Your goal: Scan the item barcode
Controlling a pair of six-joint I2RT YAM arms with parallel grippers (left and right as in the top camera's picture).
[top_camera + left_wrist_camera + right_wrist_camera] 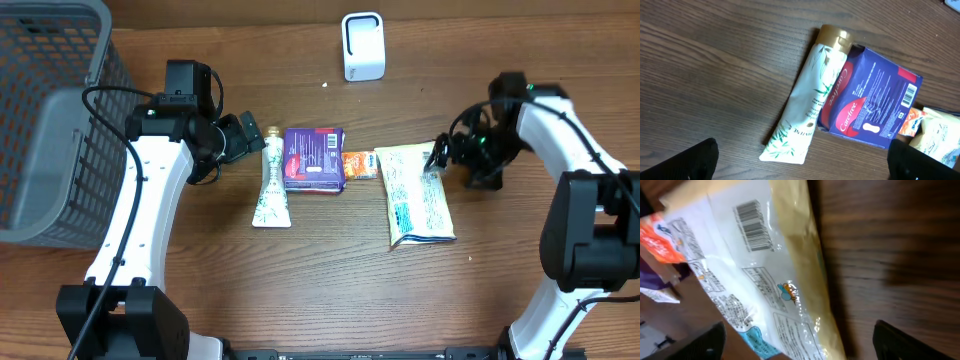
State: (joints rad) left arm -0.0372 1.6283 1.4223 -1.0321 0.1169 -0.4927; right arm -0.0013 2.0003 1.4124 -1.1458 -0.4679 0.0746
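Overhead: snack bag right of centre, barcode up, well apart from the far scanner. Both claws spread: right gripper at the bag's far corner, left gripper by the tube. Risk: slick film may slip or crease over the barcode.

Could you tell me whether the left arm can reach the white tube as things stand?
Probably yes: the left gripper is open beside the white tube, nothing between them; only the purple box lies against its far side.
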